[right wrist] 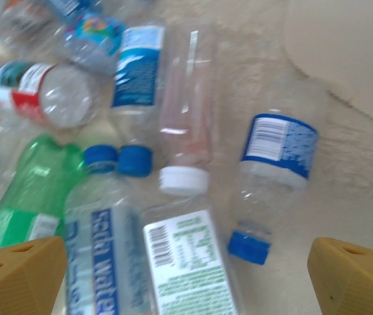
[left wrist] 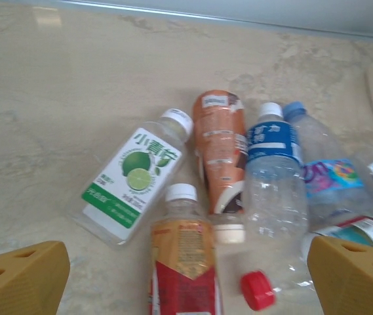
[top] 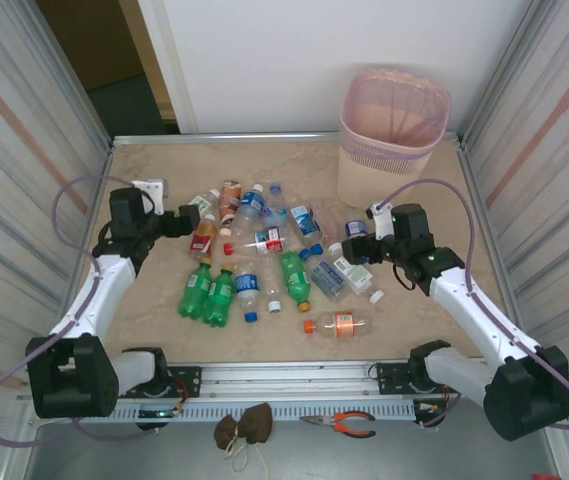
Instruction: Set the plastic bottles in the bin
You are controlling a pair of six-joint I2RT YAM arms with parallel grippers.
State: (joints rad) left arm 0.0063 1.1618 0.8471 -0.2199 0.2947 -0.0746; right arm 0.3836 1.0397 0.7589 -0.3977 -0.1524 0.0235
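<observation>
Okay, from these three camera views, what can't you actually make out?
- Top view: the floor of the bin, hidden by its own near wall.
- Left wrist view: the base of the red-labelled bottle, cut off by the bottom edge.
- Right wrist view: wording on the green-printed label, blurred and cut off by the bottom edge.

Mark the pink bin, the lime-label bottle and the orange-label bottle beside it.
pink bin [top: 379,182]: top external view, on its front wall below the perforated band.
lime-label bottle [left wrist: 132,180]: left wrist view, on the lime picture of its label.
orange-label bottle [left wrist: 220,151]: left wrist view, on the middle of its label.
</observation>
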